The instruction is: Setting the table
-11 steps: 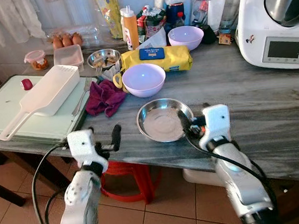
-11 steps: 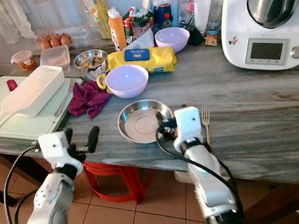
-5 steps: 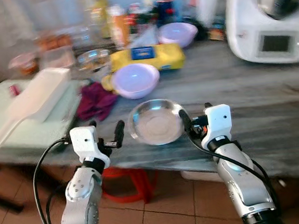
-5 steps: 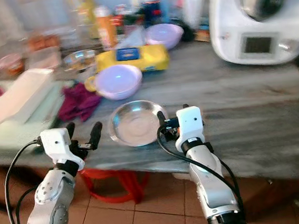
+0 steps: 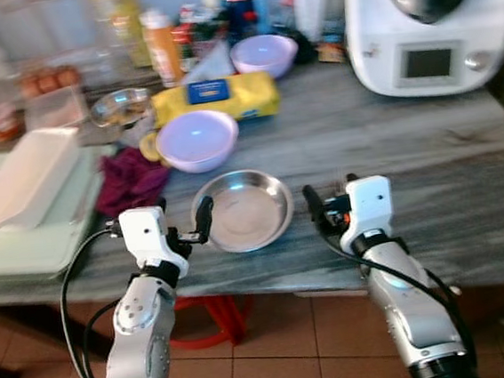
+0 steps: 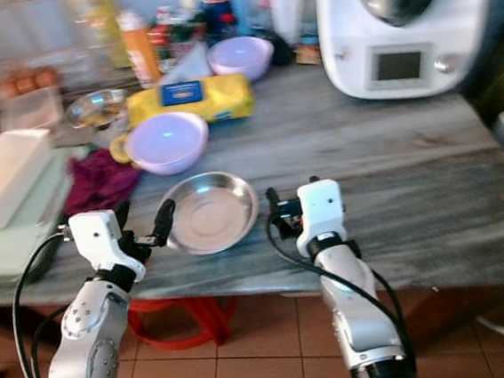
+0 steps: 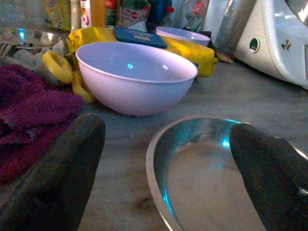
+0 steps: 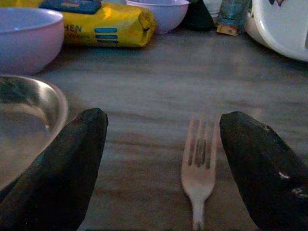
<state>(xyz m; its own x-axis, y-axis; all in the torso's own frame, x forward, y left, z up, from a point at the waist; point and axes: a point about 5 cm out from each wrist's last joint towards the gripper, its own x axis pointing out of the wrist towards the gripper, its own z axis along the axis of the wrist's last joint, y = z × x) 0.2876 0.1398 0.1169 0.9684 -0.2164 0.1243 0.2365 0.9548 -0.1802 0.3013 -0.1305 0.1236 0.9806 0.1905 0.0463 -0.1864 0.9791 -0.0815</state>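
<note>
A shallow steel plate [image 5: 242, 210] lies on the grey marble table [image 5: 410, 165] near its front edge. My left gripper [image 5: 184, 227] hovers at the plate's left rim, open and empty; in the left wrist view the plate [image 7: 207, 163] lies between its fingers [image 7: 53, 183]. My right gripper [image 5: 332, 201] is open just right of the plate. In the right wrist view, a fork [image 8: 198, 163] lies flat on the table between its fingers [image 8: 62, 163]. A lavender bowl [image 5: 196, 141] stands behind the plate, a second one [image 5: 263, 54] farther back.
A purple cloth [image 5: 126, 179] and a pale green tray [image 5: 24, 238] with a white scoop [image 5: 19, 185] lie to the left. A yellow package [image 5: 216, 98], bottles and a small steel bowl [image 5: 119, 105] crowd the back. A white kitchen machine [image 5: 432, 20] stands back right.
The camera has swung to the right, so the whole scene sits further left. My left gripper now sits closer to the plate's left rim. Both grippers stay open.
</note>
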